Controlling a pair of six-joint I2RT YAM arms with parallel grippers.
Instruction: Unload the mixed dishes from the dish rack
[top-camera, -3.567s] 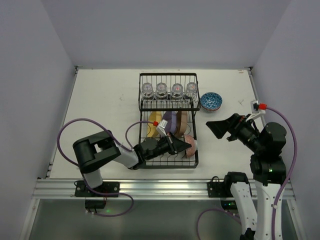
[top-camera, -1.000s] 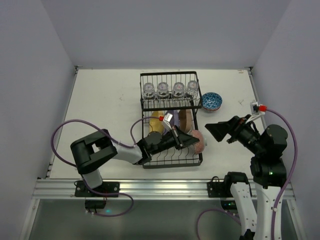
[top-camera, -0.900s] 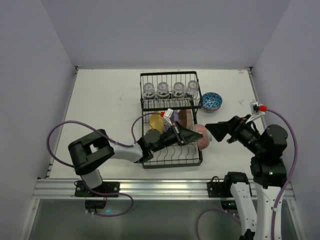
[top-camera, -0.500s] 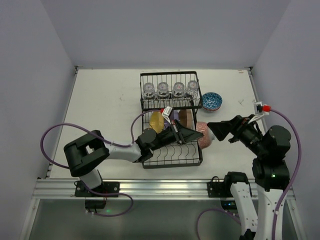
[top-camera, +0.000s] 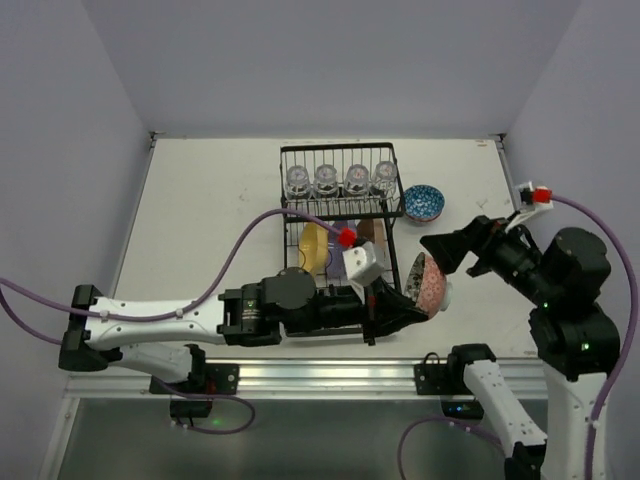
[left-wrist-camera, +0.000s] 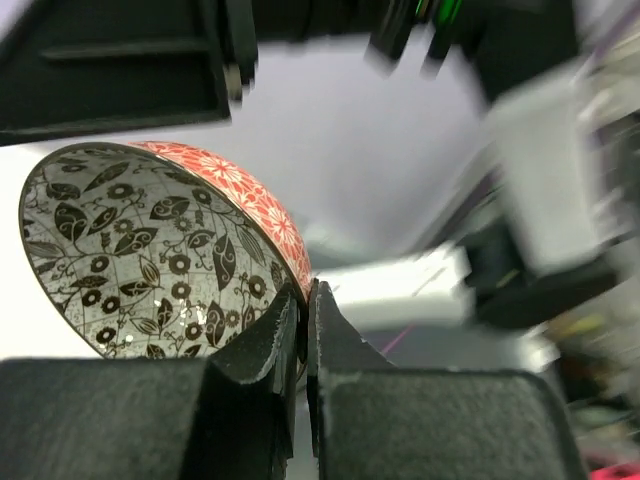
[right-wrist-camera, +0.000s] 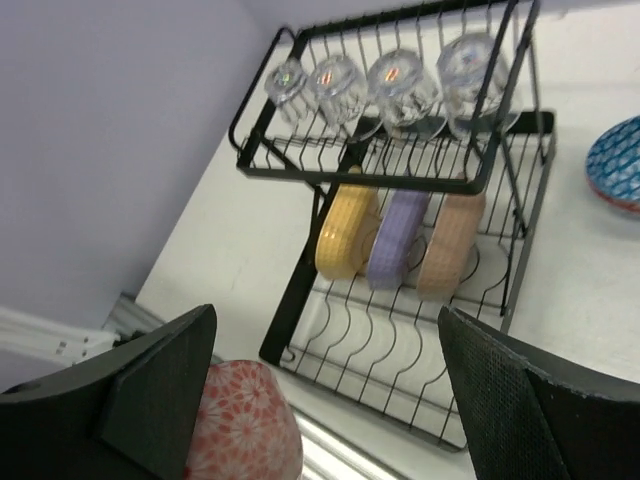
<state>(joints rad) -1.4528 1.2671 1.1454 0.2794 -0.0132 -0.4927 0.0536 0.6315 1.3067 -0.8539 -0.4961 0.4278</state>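
My left gripper is shut on the rim of the reddish bowl and holds it in the air to the right of the black wire dish rack. The left wrist view shows my fingertips pinching the rim of the bowl. My right gripper is open and empty, just above and right of the bowl, which also shows in the right wrist view. The rack holds several glass cups and the yellow, purple and tan plates. No green bowl is in view.
A blue bowl sits on the table right of the rack, also seen in the right wrist view. The left arm stretches across the rack's front, its purple cable looping above. Walls close in the table's left, back and right.
My left arm has lifted the reddish bowl out of the rack's lower tray and carried it up and right, toward the right gripper. The right gripper has risen a little and stays open.
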